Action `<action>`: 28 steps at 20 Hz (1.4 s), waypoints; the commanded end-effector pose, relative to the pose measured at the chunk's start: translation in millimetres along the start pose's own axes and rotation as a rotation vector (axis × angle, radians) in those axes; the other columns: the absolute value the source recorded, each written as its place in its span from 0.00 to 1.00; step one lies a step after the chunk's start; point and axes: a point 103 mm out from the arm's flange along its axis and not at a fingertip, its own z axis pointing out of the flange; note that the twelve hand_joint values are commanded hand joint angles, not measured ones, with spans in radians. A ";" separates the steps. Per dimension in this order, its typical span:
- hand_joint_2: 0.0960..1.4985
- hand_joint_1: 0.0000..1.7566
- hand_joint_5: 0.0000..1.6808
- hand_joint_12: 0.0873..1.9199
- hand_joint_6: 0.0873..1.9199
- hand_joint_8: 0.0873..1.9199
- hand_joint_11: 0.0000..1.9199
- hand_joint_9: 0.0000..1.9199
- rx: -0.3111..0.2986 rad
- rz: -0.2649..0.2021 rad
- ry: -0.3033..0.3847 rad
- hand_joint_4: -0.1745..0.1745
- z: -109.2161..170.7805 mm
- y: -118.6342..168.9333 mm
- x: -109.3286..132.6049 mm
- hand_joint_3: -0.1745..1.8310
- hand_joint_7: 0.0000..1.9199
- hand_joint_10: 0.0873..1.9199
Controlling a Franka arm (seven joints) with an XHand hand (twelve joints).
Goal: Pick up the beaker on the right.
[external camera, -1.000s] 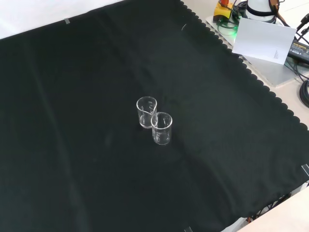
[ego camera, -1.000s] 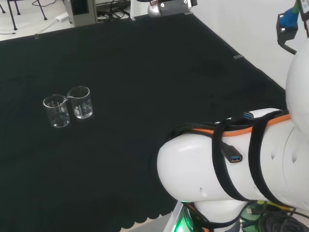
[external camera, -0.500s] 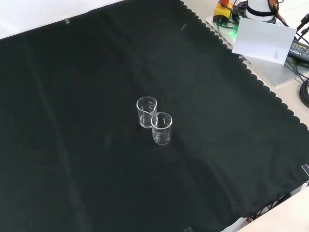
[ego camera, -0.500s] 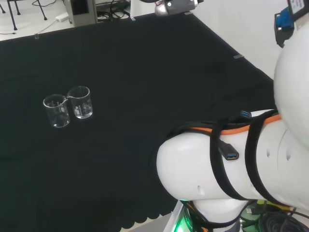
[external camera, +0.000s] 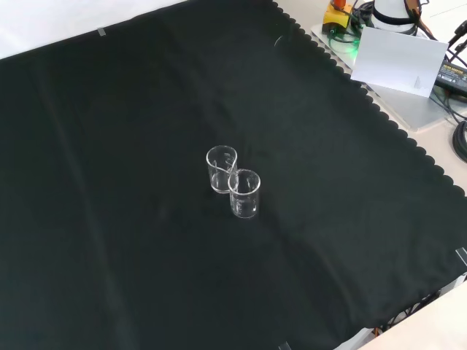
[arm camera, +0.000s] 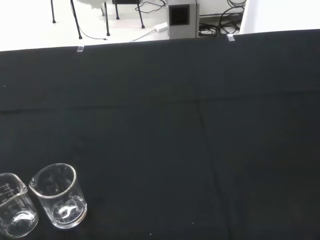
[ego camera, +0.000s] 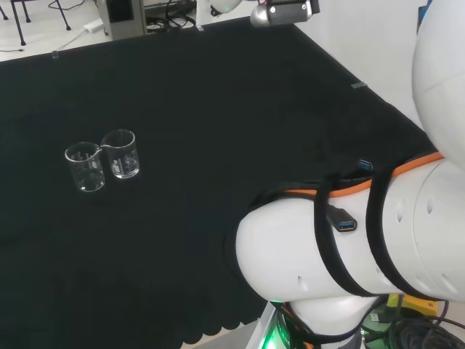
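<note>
Two clear glass beakers stand upright on the black cloth (external camera: 109, 240) that covers the counter, and their rims touch. In the head view they are side by side at the left of the cloth: the right beaker (ego camera: 121, 153) stands a little farther off than the left beaker (ego camera: 85, 167). The front view shows the same pair near the middle of the cloth, one partly behind the other, so it is hard to say from that view alone which of them is which. In the wrist view both sit close together, with the right beaker (arm camera: 58, 196) whole and the left beaker (arm camera: 13, 212) cut by the edge of the picture. Both look empty.

Since the earlier frames neither beaker has shifted: the pair keeps the same spot and the same touching pose in the head and front views. What has changed is the arm (ego camera: 341, 251). In the head view its upper white link at the right now sits higher and covers more of that corner than a second ago, and the grey part at the top edge has slid rightwards along the far end of the cloth. The big white link with black straps and an orange band stays low at the right, well apart from the beakers.

Whether the robot hand is open or closed cannot be told.
</note>
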 end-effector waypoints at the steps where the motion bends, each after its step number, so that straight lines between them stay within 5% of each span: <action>1: 0.41 0.44 0.17 0.59 0.00 0.29 0.00 0.16 0.036 -0.005 0.002 0.38 39.1 16.9 22.8 0.46 0.11 0.33; 11: 0.37 0.43 0.15 0.56 0.00 0.28 0.00 0.13 0.095 -0.041 0.044 0.40 105.0 78.3 42.6 0.45 0.09 0.33; 28: 0.33 0.45 0.14 0.57 0.00 0.28 0.00 0.15 0.176 -0.189 0.115 0.39 198.2 101.8 69.8 0.43 0.10 0.33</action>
